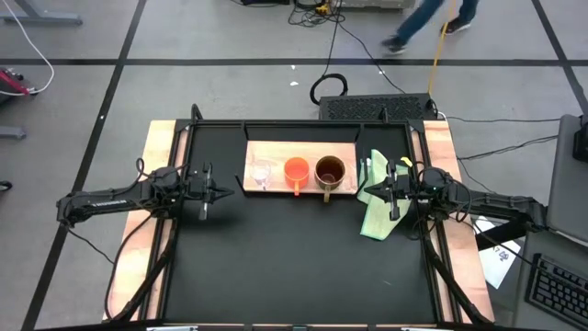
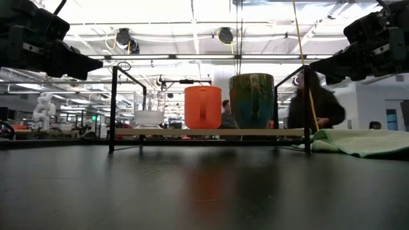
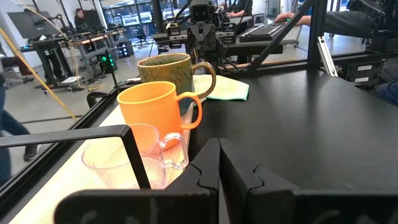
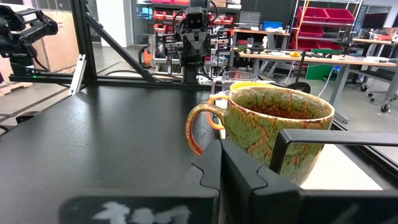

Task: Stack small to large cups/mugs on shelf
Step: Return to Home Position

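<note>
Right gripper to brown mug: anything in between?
Partly: seen from the right gripper, a dark frame post crosses the brown mug; its handle side looks clear. The left gripper waits past the far end of the shelf.

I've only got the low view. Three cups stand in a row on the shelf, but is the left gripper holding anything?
Observer: No. Its wrist view shows the left gripper shut on nothing.
Operator: And the right?
Observer: The right gripper is shut and empty too.
Operator: Is there anything inside the cups?
Observer: From above, the orange cup and the brown mug show nothing inside.
</note>
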